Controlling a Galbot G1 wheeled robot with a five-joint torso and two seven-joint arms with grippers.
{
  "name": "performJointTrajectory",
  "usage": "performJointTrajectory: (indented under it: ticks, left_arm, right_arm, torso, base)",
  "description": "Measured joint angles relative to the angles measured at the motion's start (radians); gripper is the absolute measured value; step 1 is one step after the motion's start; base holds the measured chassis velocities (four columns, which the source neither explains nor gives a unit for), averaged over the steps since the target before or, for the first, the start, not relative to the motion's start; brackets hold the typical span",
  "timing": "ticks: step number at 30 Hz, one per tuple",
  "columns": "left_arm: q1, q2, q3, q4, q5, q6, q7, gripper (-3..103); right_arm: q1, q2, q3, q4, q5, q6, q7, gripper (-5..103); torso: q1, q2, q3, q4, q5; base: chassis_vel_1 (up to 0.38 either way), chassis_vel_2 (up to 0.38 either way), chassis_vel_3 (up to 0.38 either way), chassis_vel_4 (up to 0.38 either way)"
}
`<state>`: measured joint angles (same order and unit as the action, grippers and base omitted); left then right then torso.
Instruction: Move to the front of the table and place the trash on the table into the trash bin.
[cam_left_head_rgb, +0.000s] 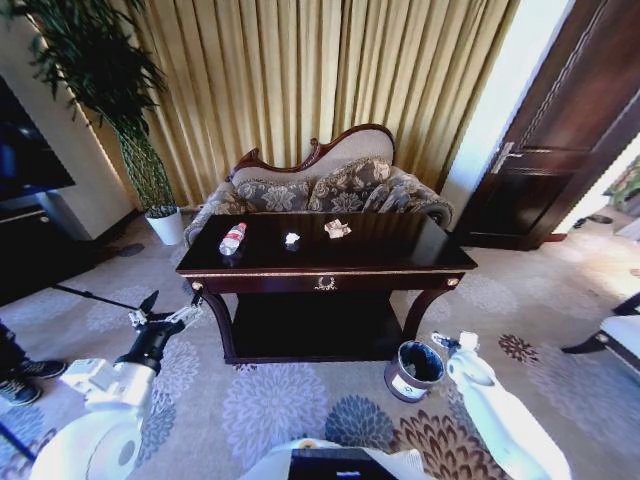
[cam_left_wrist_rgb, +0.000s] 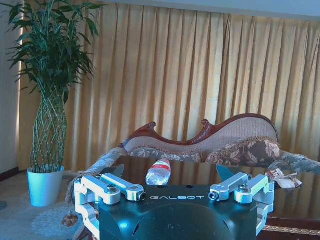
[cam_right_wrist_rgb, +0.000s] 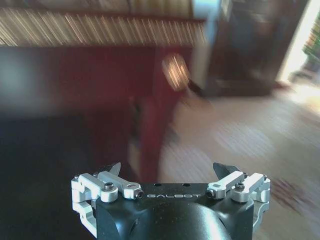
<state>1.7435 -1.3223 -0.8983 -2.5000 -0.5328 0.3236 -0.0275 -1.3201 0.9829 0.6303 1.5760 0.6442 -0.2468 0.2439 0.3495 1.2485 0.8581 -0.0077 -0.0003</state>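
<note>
Facing the table (cam_left_head_rgb: 330, 268) squarely, the robot looks to have the approach about finished — the long dark top spans the middle of the head view with the sofa (cam_left_head_rgb: 320, 190) just behind it. None of the clearing has begun, as far as I can judge. All the trash sits on the tabletop: the bottle (cam_left_head_rgb: 232, 239) with its red label lies on its side toward the left end, a small crumpled white piece (cam_left_head_rgb: 291, 240) rests near the centre, and a larger crumpled wrapper (cam_left_head_rgb: 337, 229) lies a little right of centre, toward the far edge. The three are apart from one another.

The trash bin (cam_left_head_rgb: 414, 369) stands on the carpet near the table's right front leg, on the robot's side. Its dark interior shows nothing I can make out as rubbish, so I take it to hold none of the table's litter yet.

The left gripper (cam_left_head_rgb: 168, 315) is held above tabletop height off the table's left front corner, jaws spread and empty; its wrist view looks across the top at the bottle. The right gripper (cam_left_head_rgb: 449, 344) hovers just right of the bin, jaws likewise spread around nothing — every piece remains to be picked up and dropped in.
</note>
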Motion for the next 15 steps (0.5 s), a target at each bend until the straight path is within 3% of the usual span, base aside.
performJointTrajectory:
  ticks: [2,3,8,15]
  left_arm:
    - [-0.001,-0.004,0.004,0.0,0.0,0.001,0.0,100]
    - [-0.001,-0.004,0.004,0.0,0.0,0.001,0.0,100]
    - [-0.003,-0.006,0.005,0.0,-0.007,0.002,0.0,100]
    - [-0.002,-0.001,-0.003,0.0,-0.02,0.002,0.0,100]
  right_arm:
    - [-0.09,0.005,0.067,0.192,0.027,0.01,-0.045,100]
    - [-0.09,0.005,0.067,0.192,0.027,0.01,-0.045,100]
    - [-0.212,0.044,0.119,0.574,0.051,0.0,-0.06,100]
    - [-0.22,0.061,0.095,0.782,0.021,-0.036,-0.053,100]
  torso:
    - [0.0,0.0,0.0,0.0005,-0.0001]
    - [0.0,0.0,0.0,0.0005,-0.0001]
    - [0.0,0.0,0.0,0.0003,-0.0003]
    - [0.0,0.0,0.0,0.0003,0.0]
  base:
    - [0.0,0.0,0.0,0.0]
    - [0.0,0.0,0.0,0.0]
    - [0.0,0.0,0.0,0.0]
    - [0.0,0.0,0.0,0.0]
